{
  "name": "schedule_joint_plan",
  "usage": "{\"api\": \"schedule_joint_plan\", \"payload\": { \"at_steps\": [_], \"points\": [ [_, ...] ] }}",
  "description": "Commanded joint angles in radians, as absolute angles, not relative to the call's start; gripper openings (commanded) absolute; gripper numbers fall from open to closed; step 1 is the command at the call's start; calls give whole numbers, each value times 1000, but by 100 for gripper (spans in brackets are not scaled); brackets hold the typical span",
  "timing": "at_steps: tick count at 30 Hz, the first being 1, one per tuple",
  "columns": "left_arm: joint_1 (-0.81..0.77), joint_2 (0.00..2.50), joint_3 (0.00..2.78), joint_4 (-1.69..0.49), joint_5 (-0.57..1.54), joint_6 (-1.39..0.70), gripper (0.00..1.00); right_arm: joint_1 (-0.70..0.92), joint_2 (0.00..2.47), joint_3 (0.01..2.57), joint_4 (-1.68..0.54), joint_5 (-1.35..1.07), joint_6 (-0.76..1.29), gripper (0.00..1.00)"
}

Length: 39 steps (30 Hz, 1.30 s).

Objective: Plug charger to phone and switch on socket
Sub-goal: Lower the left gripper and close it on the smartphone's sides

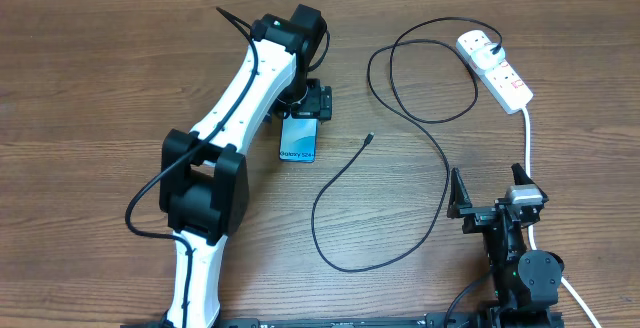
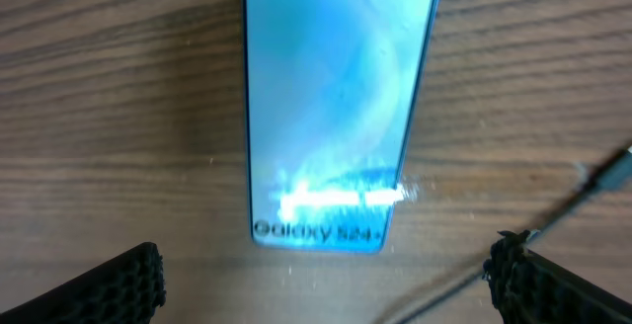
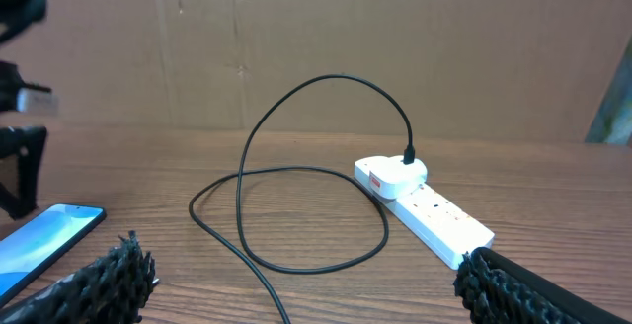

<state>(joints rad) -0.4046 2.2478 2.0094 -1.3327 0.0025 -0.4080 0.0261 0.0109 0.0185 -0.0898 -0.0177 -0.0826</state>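
Observation:
The phone (image 1: 298,140) lies flat on the wood table, its light blue screen showing "Galaxy S24+"; it also shows in the left wrist view (image 2: 336,107) and the right wrist view (image 3: 44,235). My left gripper (image 1: 303,108) hovers over the phone's far end, open and empty, with a finger on each side (image 2: 326,284). The black charger cable (image 1: 400,158) loops across the table; its small plug tip (image 1: 370,138) lies free to the right of the phone. Its white plug head (image 1: 474,42) sits in the socket (image 1: 505,78), also in the right wrist view (image 3: 434,215). My right gripper (image 1: 490,193) is open and empty (image 3: 306,284).
The socket's thicker white cord (image 1: 528,138) runs down the right side past my right arm. Brown cardboard (image 3: 395,47) stands behind the table. The cable's lower loop (image 1: 340,238) lies in the middle front of the table.

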Motion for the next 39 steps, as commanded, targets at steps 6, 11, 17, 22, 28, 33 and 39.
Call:
{"api": "schedule_joint_plan", "payload": {
  "at_steps": [6,11,17,22,28,33,39],
  "points": [
    [-405,2329,2031,-1305,-2,-381,100,21,3,8,-84,-5,-87,100],
    [-406,2335,2030,-1283,2,-348,100,21,3,8,-84,-5,-87,100],
    [-389,2335,2030,-1271,4,-326,100,21,3,8,-85,-5,-87,100],
    [-385,2335,2027,-1254,-2,-366,100,21,3,8,-84,-5,-87,100],
    [-386,2335,2007,-1228,-2,-455,100,21,3,8,-85,-5,-87,100],
    [-390,2335,1998,-1210,-4,-460,100,21,3,8,-85,-5,-87,100],
    [-392,2335,1959,-1161,-14,-432,100,21,3,8,-84,-5,-87,100]
  ]
}}
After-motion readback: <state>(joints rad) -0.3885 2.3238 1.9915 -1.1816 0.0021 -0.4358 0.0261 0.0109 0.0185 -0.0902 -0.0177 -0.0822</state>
